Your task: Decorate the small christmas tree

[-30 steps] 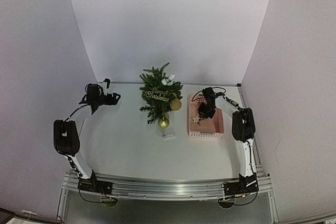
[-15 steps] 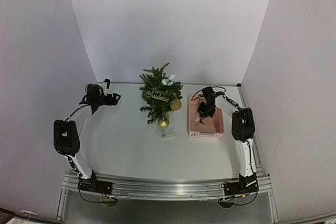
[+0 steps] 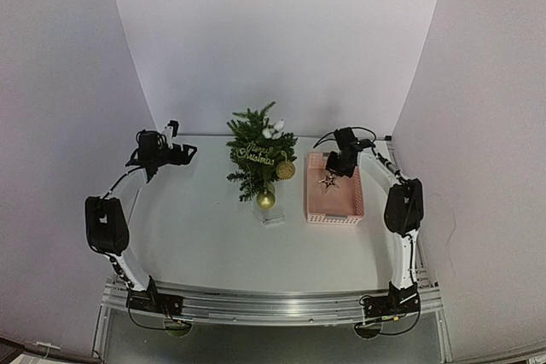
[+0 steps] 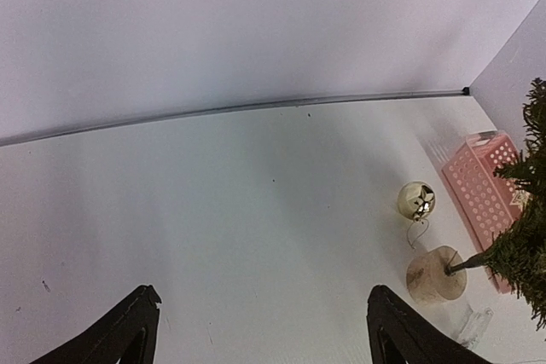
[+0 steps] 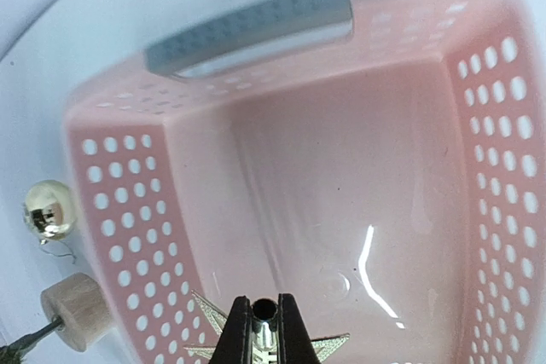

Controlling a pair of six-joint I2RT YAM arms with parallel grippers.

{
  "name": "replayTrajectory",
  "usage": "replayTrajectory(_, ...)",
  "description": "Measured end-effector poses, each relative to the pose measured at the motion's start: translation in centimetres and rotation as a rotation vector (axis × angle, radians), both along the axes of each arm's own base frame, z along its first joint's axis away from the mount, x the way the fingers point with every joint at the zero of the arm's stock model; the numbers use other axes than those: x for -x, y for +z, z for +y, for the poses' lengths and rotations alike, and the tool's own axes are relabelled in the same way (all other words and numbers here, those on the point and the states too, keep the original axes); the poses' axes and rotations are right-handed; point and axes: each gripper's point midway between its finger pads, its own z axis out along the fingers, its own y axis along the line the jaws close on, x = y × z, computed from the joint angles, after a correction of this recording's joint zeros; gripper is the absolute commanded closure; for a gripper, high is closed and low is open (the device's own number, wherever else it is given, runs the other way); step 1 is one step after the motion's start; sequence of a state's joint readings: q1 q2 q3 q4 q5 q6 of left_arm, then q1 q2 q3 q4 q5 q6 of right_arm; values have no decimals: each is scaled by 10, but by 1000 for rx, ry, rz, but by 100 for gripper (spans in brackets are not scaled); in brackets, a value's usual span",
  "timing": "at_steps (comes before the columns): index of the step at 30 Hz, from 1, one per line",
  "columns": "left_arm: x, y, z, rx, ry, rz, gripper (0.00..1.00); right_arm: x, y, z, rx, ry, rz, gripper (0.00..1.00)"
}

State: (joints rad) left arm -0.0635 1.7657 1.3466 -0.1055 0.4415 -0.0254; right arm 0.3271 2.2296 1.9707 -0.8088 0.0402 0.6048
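Note:
The small christmas tree (image 3: 258, 156) stands mid-table with a gold "Merry Christmas" sign, white ornaments and two gold baubles (image 3: 284, 170). Its pale round base (image 4: 435, 274) and trunk show in the left wrist view, with a gold bauble (image 4: 416, 200) beside it. My right gripper (image 3: 338, 167) is raised over the pink basket (image 3: 352, 207), shut on a glittery gold star topper (image 3: 328, 181). In the right wrist view the fingers (image 5: 290, 323) pinch the star's tube (image 5: 264, 317) above the basket floor. My left gripper (image 3: 177, 140) is open and empty at the far left, above the bare table.
The pink basket (image 5: 136, 210) has perforated walls and a grey handle (image 5: 247, 27). A small clear stand (image 3: 273, 214) sits in front of the tree. White walls enclose the table on three sides.
My right gripper has lifted out of the basket with the star in it and moved back. The left gripper shifted slightly up and back.

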Motion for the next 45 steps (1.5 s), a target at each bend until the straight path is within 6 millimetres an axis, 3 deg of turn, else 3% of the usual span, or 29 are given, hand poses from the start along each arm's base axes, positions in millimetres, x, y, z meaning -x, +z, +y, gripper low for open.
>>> replayTrajectory(7,10,71,-9,38,-54,-154,16,3,102,-15,1,-35,-208,100)
replayTrajectory(17,58,220,-38,179,-263,-496,13,34,297,-30,-235,-169,-678,100)
replayTrajectory(20,74,246,-51,220,-340,-565,12,44,349,-19,-349,-171,-829,100)
replayTrajectory(24,97,262,-87,257,-466,-608,10,58,397,31,-510,-108,-984,100)
replayTrajectory(26,112,265,-112,276,-538,-619,9,64,413,64,-596,-64,-1039,100)
replayTrajectory(30,147,268,-164,312,-699,-642,8,71,424,123,-747,3,-1103,100)
replayTrajectory(33,168,269,-191,322,-781,-667,8,70,415,163,-812,43,-1112,100)
replayTrajectory(36,177,270,-205,320,-815,-704,8,68,399,196,-848,75,-1097,100)
replayTrajectory(40,168,268,-209,315,-791,-723,14,72,391,216,-879,99,-1084,100)
replayTrajectory(45,156,261,-209,321,-751,-698,17,79,411,215,-935,101,-1140,100)
